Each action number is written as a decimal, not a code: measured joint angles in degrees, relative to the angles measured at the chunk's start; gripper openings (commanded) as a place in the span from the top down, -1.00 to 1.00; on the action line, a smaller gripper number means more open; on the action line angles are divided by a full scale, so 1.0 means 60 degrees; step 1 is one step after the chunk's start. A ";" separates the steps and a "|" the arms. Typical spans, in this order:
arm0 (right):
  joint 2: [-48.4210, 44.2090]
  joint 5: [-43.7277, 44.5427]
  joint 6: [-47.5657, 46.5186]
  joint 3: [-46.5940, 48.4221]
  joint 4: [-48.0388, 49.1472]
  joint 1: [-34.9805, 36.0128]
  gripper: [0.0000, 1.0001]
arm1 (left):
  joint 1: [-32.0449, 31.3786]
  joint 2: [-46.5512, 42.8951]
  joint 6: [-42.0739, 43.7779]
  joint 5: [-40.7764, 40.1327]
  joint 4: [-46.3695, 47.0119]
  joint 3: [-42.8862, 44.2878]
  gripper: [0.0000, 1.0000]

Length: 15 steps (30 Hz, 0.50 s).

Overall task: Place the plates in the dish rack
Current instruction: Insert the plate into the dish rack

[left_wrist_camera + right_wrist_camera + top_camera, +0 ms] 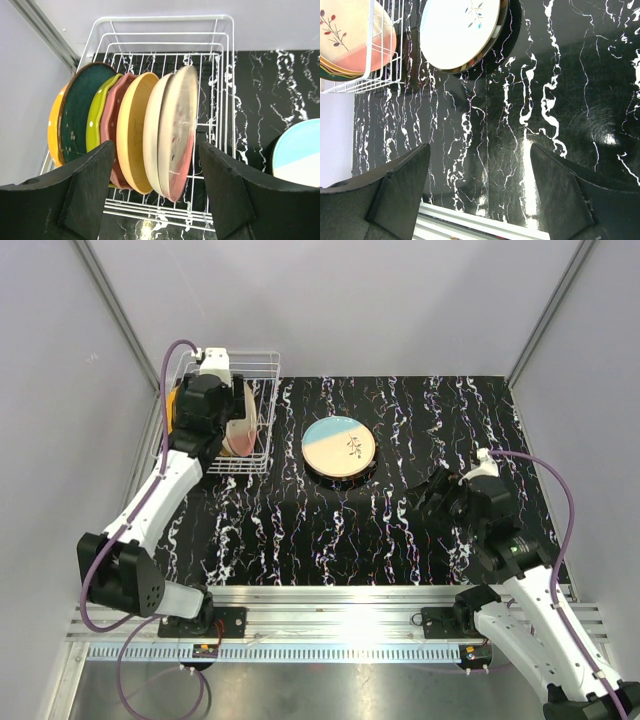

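Observation:
The white wire dish rack (262, 430) stands at the back left and holds several plates on edge. In the left wrist view the rack (220, 60) holds a dark green plate (80, 112), a lime plate (96, 117), a pink plate (111, 117), a yellow plate (132, 130) and a cream-and-pink plate (175, 135). My left gripper (156, 192) is open above these plates, holding nothing. A blue-and-cream plate (339, 446) lies flat on a dark plate on the mat; it also shows in the right wrist view (457, 30). My right gripper (480, 190) is open and empty over the mat, right of that plate.
The black marbled mat (400, 510) covers the table. Grey walls enclose the back and sides. An aluminium rail (330, 605) runs along the near edge by the arm bases.

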 measured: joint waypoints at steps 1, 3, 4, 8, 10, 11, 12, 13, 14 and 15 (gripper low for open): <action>0.0025 -0.0007 0.0040 0.0007 0.0000 0.0000 -0.75 | 0.0015 -0.0091 -0.0033 0.0051 0.0000 -0.0011 -0.47; 0.0117 -0.0084 0.0124 0.0015 0.0000 0.0000 -0.74 | 0.0025 -0.0211 -0.0062 0.0102 0.0033 -0.0073 -0.47; 0.0175 -0.0138 0.0146 0.0022 0.0000 0.0000 -0.73 | 0.0029 -0.0270 -0.0098 0.0127 0.0036 -0.0146 -0.47; 0.0488 -0.0255 0.0229 0.0026 -0.0007 0.0000 -0.71 | 0.0055 -0.0452 -0.0437 0.0459 -0.0040 -0.0572 -0.47; 0.0583 -0.0255 0.0255 0.0026 -0.0004 0.0000 -0.70 | 0.0051 -0.0474 -0.0707 0.0761 -0.0248 -0.0586 -0.48; 0.0648 -0.0248 0.0299 0.0026 0.0007 0.0000 -0.69 | 0.0036 -0.0543 -0.0874 0.0947 -0.0346 -0.0586 -0.50; 0.0710 -0.0248 0.0328 0.0026 0.0029 0.0000 -0.68 | 0.0007 -0.0652 -0.1024 0.1096 -0.0430 -0.0605 -0.52; 0.0816 -0.0248 0.0372 0.0026 0.0087 0.0000 -0.67 | -0.0036 -0.0831 -0.1220 0.1341 -0.0492 -0.0648 -0.54; 0.0973 -0.0248 0.0408 0.0026 0.0193 0.0000 -0.66 | -0.0095 -0.1049 -0.1410 0.1563 -0.0517 -0.0710 -0.61; 0.1195 -0.0251 0.0448 0.0026 0.0331 0.0000 -0.65 | -0.0160 -0.1293 -0.1574 0.1770 -0.0543 -0.0769 -0.66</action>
